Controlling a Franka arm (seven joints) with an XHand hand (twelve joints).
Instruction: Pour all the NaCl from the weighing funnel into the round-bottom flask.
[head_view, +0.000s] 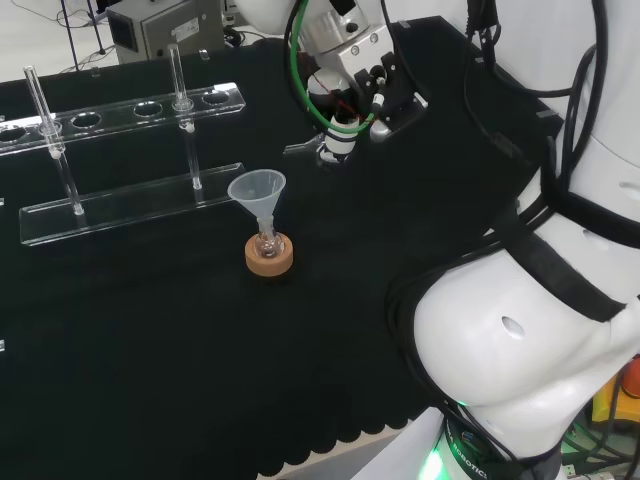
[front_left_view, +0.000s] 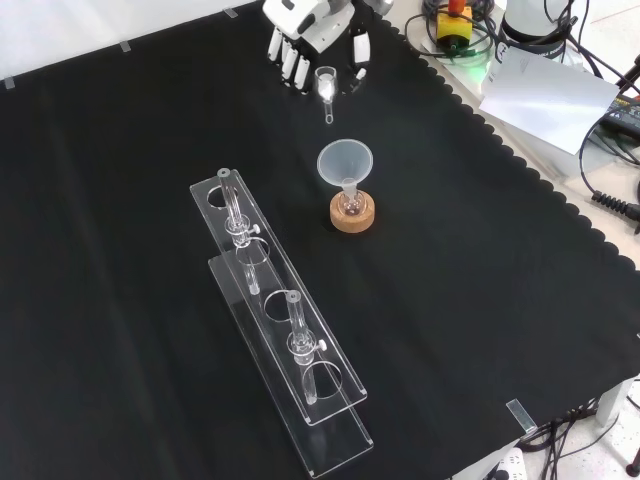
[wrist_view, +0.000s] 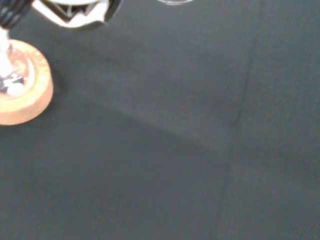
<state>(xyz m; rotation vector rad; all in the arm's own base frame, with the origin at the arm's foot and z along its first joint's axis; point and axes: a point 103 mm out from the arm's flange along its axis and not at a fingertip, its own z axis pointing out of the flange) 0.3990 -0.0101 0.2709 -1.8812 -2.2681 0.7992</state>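
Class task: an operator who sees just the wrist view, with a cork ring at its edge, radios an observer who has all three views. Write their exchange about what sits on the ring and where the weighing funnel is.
Operator: What stands on the cork ring?
Observer: A small round-bottom flask, with a wide plastic funnel set in its neck.
Operator: And where is the weighing funnel?
Observer: The hand holds it between fingers and thumb. In the front view it is beyond the flask and not yet over the plastic funnel.
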